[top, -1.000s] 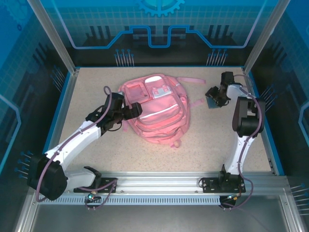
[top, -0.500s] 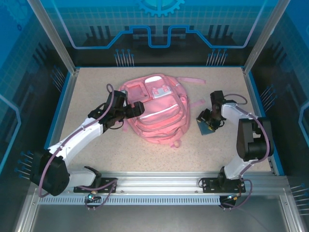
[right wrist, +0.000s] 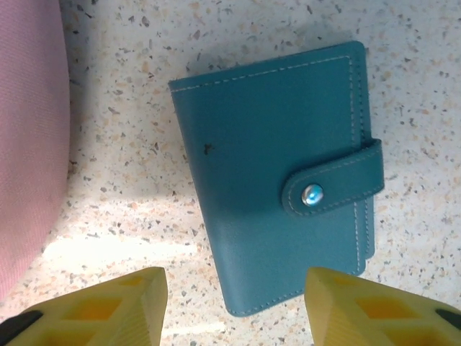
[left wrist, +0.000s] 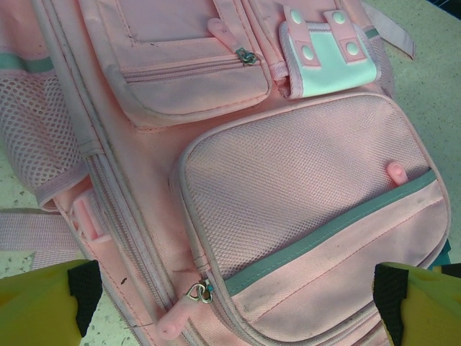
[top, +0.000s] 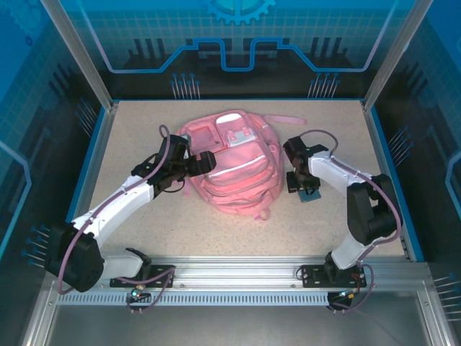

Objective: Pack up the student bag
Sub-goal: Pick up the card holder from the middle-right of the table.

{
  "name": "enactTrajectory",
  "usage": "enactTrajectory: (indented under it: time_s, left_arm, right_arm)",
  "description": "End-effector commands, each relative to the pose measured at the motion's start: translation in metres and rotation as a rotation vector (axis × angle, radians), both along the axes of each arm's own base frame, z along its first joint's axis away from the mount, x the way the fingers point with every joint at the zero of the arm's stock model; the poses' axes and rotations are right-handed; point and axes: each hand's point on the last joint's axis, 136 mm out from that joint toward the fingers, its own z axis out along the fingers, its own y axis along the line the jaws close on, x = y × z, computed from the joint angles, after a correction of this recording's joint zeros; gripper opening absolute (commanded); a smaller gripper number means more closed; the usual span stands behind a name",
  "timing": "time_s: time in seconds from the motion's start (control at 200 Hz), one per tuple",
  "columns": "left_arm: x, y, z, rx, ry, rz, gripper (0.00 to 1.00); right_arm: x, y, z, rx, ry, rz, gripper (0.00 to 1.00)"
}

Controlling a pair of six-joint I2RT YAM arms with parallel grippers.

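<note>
Right now I see the student bag (top: 232, 164) lying flat in the middle of the speckled table (top: 144, 122), a little toward the far side, with its front pockets facing up and a pink strap trailing off toward the far right.

My left gripper (top: 205, 160) hovers over the bag's left half. On the left wrist view its jaws are spread wide, one yellow fingertip (left wrist: 39, 303) at each lower corner of the picture, with the mesh front pocket (left wrist: 302, 194) between them. They pinch nothing.

My right gripper (top: 302, 184) sits just off the bag's right edge, above a teal wallet (top: 310, 194). From the right wrist view the wallet (right wrist: 277, 173) lies flat on the table with its snap tab closed. A strip of bare table separates it from the pink fabric at the left. The yellow fingers (right wrist: 101, 310) stand apart at either side of the wallet's near end. The right one overlaps the wallet's corner in the picture. I see no squeeze on the wallet.
</note>
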Motion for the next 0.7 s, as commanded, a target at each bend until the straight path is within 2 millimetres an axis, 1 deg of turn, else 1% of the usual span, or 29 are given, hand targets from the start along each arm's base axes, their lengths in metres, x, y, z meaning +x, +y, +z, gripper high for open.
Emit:
enactTrajectory:
  time_s: [0.0, 0.155, 0.325, 0.46, 0.665, 0.695]
  left_arm:
    - [-0.001, 0.0, 0.006, -0.009, -0.01, -0.018, 0.99]
    - [-0.003, 0.001, 0.006, -0.006, -0.007, -0.018, 0.99]
    - [-0.004, 0.001, 0.006, -0.006, -0.006, -0.025, 0.99]
    - [-0.005, -0.006, 0.009, -0.018, -0.019, -0.072, 0.99]
    - [-0.006, -0.019, 0.009, -0.039, -0.007, -0.145, 0.99]
    - [-0.006, -0.02, 0.009, -0.04, -0.003, -0.153, 0.99]
  right_arm:
    - [0.001, 0.007, -0.004, -0.023, 0.051, 0.079, 0.53]
    - [0.008, 0.004, -0.012, -0.059, 0.065, 0.075, 0.49]
    - [0.008, 0.0, -0.026, -0.092, 0.099, 0.063, 0.42]
    - [0.006, -0.001, -0.033, -0.105, 0.12, 0.058, 0.38]
    - [0.007, -0.007, -0.039, -0.146, 0.138, 0.049, 0.28]
    - [0.007, -0.008, -0.038, -0.16, 0.139, 0.049, 0.25]
